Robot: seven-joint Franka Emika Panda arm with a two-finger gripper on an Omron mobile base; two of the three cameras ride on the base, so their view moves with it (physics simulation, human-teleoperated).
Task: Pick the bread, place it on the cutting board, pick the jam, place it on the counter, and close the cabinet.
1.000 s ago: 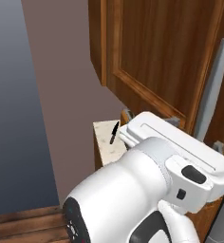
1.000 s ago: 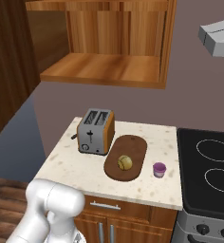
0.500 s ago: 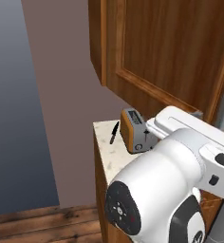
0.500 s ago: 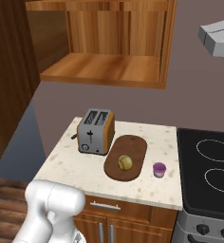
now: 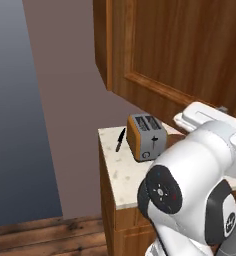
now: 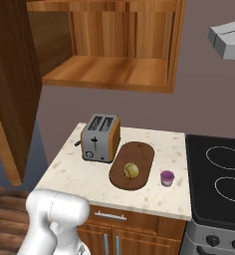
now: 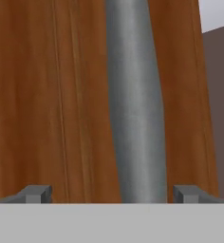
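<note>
The bread (image 6: 131, 171), a small golden bun, lies on the dark brown cutting board (image 6: 139, 154). Right of the board, the purple jam (image 6: 167, 178) stands on the speckled counter (image 6: 79, 174). The cabinet (image 6: 104, 74) above is open with a bare shelf, and its door (image 6: 12, 99) hangs swung out at the left. In the hand view my gripper (image 7: 113, 194) is open. The door's silver bar handle (image 7: 133, 95) runs upright close in front of it, between the two fingertips (image 7: 38, 193). From the left base view the door (image 5: 180, 50) looms just above my arm.
A silver and orange toaster (image 6: 100, 138) stands left of the board. Beside the toaster (image 5: 146, 137), a black knife (image 5: 120, 140) lies on the counter. A black stovetop (image 6: 224, 169) adjoins the counter on the right, under a range hood (image 6: 229, 40). Wooden floor lies below left.
My arm's bulky joint has swung right and up in the left base view, uncovering the toaster. The open door has shifted a little. Bread, jam and board stay put.
</note>
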